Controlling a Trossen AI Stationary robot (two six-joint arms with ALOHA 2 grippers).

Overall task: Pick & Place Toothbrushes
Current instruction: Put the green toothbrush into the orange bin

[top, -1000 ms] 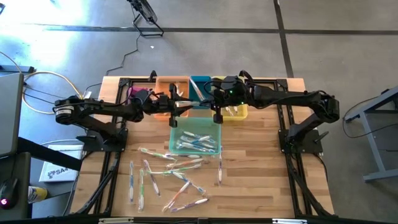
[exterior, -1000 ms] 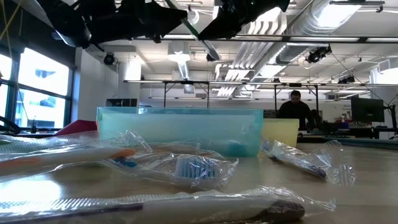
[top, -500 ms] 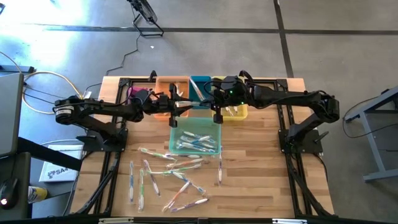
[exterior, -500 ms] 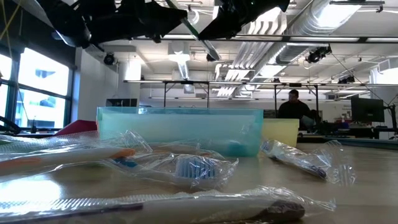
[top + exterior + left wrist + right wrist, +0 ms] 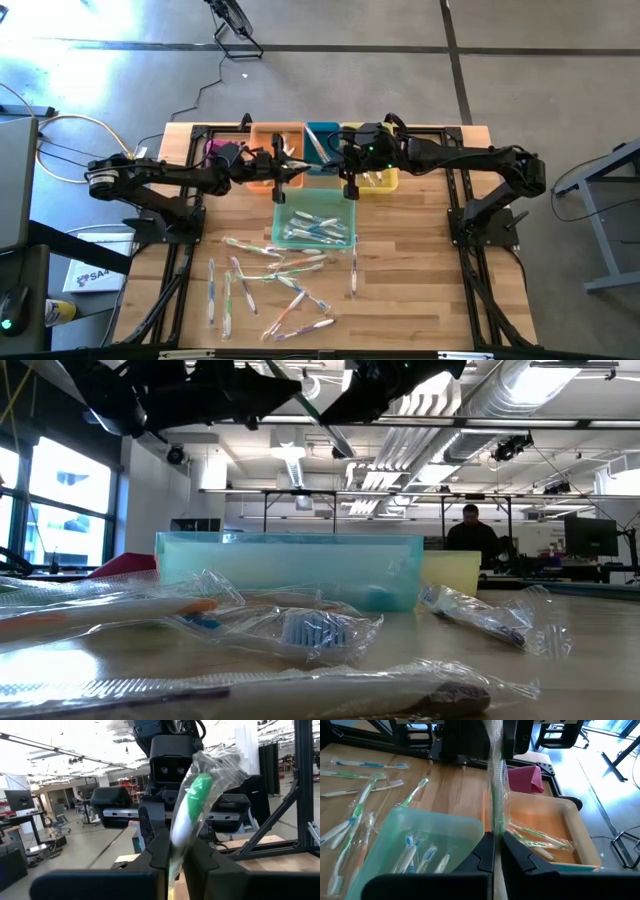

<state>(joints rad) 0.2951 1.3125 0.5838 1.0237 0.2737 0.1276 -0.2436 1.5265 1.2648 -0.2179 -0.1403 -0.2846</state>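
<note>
Since a second ago almost nothing has shifted except our left gripper [image 5: 174, 851], whose fingers have drawn in and now pinch a wrapped toothbrush [image 5: 189, 815] with a green end. Our right gripper [image 5: 495, 851] is clenched on the same crinkly wrap, both held above the desk's far edge over the blue bin. The other toothbrushes [image 5: 270, 285] lie loose toward the near edge, with a few in the pale green bin [image 5: 314, 222].

With both grippers on one brush, we judge that a late release on either side could tear the wrap or fling the brush clear of the bins.

The right wrist view shows brushes already lying in the orange bin; the high view shows that too, beside the left gripper.
</note>
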